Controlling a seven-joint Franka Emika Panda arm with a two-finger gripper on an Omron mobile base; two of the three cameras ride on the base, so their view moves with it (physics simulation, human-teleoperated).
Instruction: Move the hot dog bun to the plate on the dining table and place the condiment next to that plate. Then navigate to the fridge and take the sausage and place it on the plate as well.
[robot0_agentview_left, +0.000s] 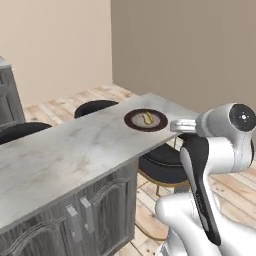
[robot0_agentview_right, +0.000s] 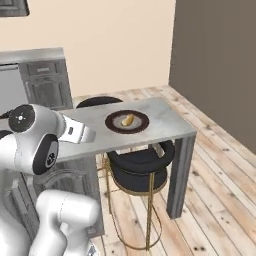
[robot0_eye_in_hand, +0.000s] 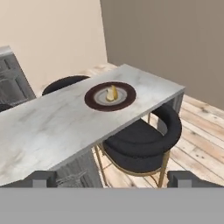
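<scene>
The plate (robot0_eye_in_hand: 96, 99), with its dark brown rim and cream centre, lies near the far end of the dining table (robot0_eye_in_hand: 48, 122). The tan-yellow hot dog bun (robot0_eye_in_hand: 112, 93) rests in the plate's middle, and both base views show the bun (robot0_agentview_left: 147, 118) (robot0_agentview_right: 127, 120) and the plate (robot0_agentview_left: 133, 122) (robot0_agentview_right: 113, 126) as well. My gripper (robot0_eye_in_hand: 113, 178) is open with nothing between its fingers, held in front of the table's near edge and short of the plate. It points toward the plate in the base views (robot0_agentview_left: 176, 125) (robot0_agentview_right: 91, 135). The condiment, fridge and sausage are out of view.
A black round stool with gold legs (robot0_eye_in_hand: 142, 146) (robot0_agentview_right: 140, 165) is tucked under the table's end below the plate. A second black stool (robot0_eye_in_hand: 64, 83) stands on the far side. Grey panelled cabinets (robot0_agentview_right: 45, 82) line the back wall. Wooden floor (robot0_agentview_right: 215, 165) lies open to the right.
</scene>
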